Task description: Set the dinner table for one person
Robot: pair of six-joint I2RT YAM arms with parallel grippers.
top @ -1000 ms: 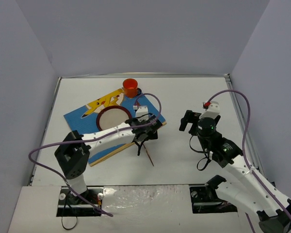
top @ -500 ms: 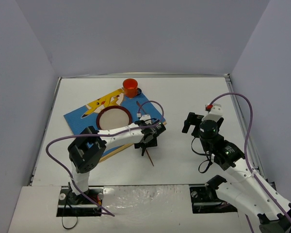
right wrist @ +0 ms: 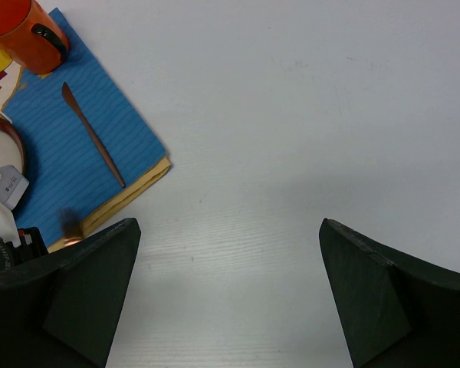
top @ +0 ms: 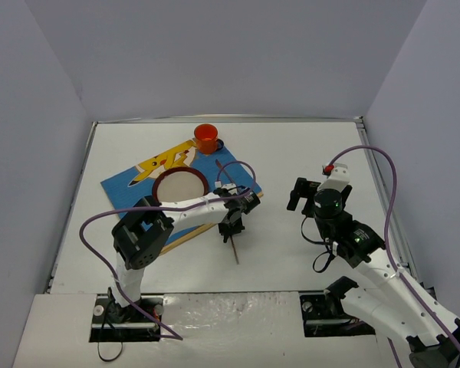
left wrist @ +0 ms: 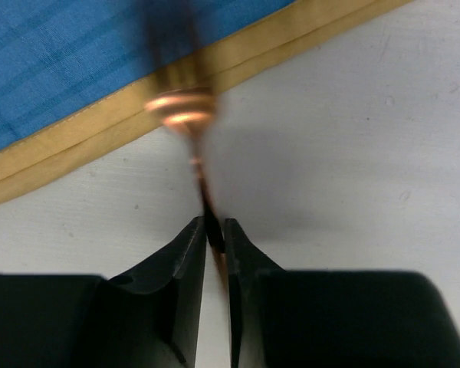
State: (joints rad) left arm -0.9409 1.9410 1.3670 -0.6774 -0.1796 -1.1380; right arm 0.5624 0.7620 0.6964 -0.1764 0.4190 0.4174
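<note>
The white dinner table carries a blue placemat with a yellow cartoon figure. On the mat are a white plate with a brown rim, an orange cup and a thin brown knife. My left gripper is shut on a slim copper-coloured utensil just off the mat's near right edge. In the left wrist view the jaws pinch its stem, and its blurred head is over the mat's yellow border. My right gripper is open and empty over bare table.
Grey walls surround the table on three sides, with a thin metal rim along its edges. Purple cables loop over both arms. In the right wrist view the cup, the knife and the mat's corner lie to the upper left.
</note>
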